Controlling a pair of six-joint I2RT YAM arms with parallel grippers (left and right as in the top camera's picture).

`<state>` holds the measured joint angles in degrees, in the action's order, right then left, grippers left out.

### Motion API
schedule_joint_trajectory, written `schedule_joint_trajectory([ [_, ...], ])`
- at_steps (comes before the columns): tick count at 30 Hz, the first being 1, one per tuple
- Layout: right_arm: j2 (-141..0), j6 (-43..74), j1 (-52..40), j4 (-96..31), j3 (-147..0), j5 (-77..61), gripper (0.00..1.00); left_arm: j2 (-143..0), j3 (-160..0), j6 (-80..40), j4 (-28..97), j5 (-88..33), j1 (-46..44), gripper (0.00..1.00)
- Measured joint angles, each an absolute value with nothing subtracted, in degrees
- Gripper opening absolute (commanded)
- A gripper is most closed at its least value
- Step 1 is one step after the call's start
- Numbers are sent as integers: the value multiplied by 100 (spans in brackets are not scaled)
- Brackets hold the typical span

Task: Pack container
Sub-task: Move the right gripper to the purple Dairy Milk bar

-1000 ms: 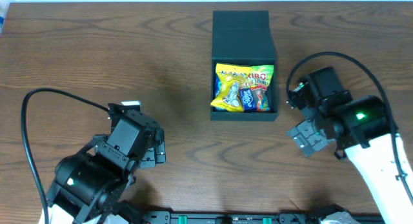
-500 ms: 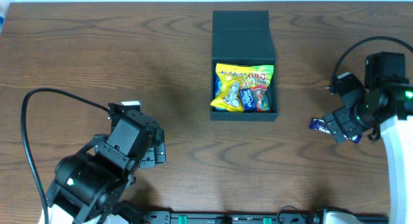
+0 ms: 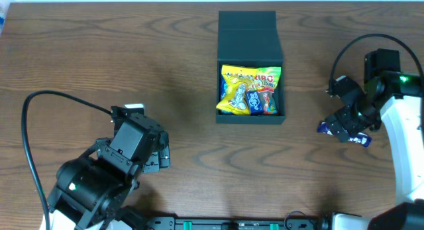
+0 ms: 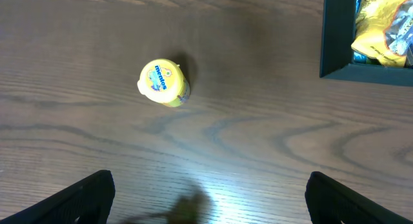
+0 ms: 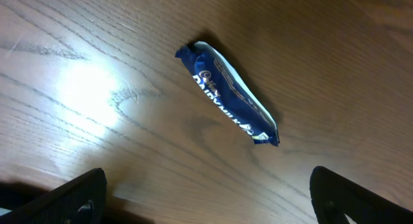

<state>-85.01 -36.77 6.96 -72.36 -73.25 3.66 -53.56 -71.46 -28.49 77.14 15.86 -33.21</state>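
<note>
The container (image 3: pixel 250 118) is a dark box at the back middle, its flap lid (image 3: pixel 247 34) folded open away from me. A yellow gummy bag (image 3: pixel 252 77) and other snack packets fill it. In the right wrist view a blue chocolate bar (image 5: pixel 227 91) lies on the wood ahead of my open, empty right gripper (image 5: pixel 206 201). Overhead, the right gripper (image 3: pixel 348 126) hangs over that bar (image 3: pixel 323 128). My left gripper (image 4: pixel 210 201) is open and empty. A small yellow mint tub (image 4: pixel 164 83) stands ahead of it. The container's corner (image 4: pixel 332 37) shows at upper right.
The brown wooden table (image 3: pixel 99 51) carries everything. The left arm (image 3: pixel 106 170) sits at the front left with its black cable looping beside it. The right arm's white link (image 3: pixel 404 150) runs along the right edge.
The right arm swung from beside the container's front right corner out to the right, uncovering the blue bar, and now hovers over it. The left arm has not moved.
</note>
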Motion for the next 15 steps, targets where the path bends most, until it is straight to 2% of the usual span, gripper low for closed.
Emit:
schedule_joint_trajectory([
  [15,-8501,-3693,696,-7236,-7325,412,99,-5356,-7148,-2847,7712,1586,-3321,95],
])
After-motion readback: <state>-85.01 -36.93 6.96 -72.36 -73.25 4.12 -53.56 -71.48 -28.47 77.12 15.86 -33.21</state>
